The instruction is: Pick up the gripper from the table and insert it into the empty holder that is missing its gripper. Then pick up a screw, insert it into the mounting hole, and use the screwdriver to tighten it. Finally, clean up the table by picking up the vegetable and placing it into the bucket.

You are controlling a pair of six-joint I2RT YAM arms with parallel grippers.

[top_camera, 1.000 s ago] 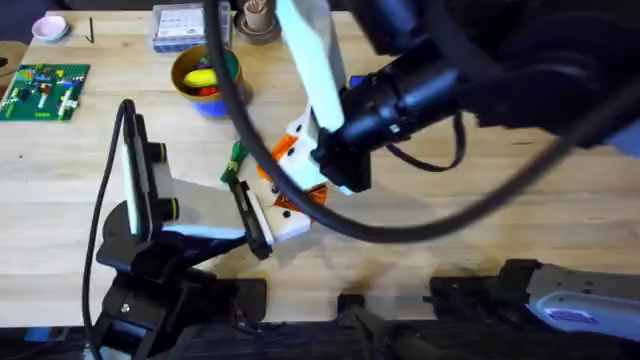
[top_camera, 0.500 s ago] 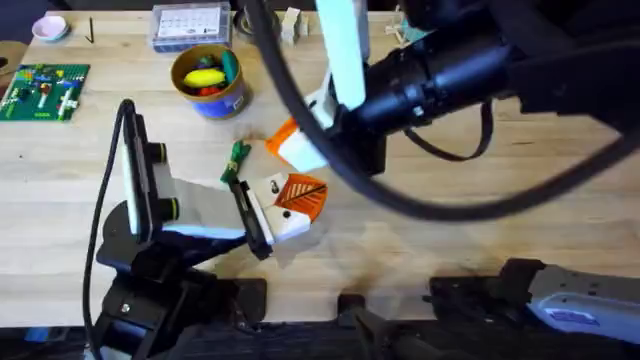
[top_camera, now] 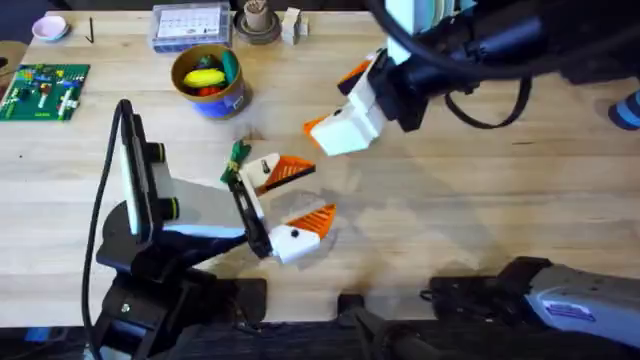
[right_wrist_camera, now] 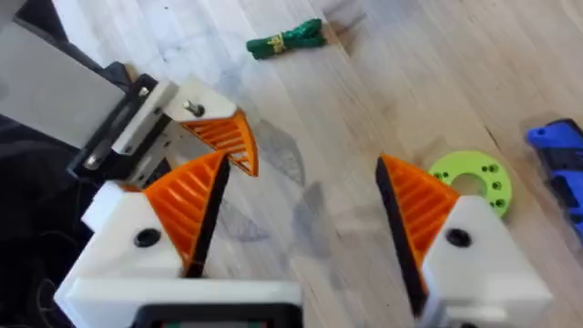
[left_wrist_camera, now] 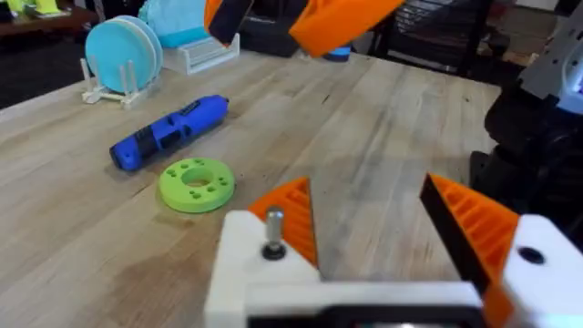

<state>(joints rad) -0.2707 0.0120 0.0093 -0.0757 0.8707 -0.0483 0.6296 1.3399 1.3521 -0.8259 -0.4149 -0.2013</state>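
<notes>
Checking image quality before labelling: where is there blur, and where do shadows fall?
Overhead: the right arm near the camera is dark and soft-edged, casting a shadow on the table. Left wrist: the orange shape at top is blurred. Right wrist: the green vegetable is soft.

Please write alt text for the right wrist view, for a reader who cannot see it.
The right gripper hangs open over a wooden table, its orange ribbed fingers apart and empty. Beyond them sit the left gripper, a small green vegetable, a green disc with holes and a blue screwdriver.
</notes>
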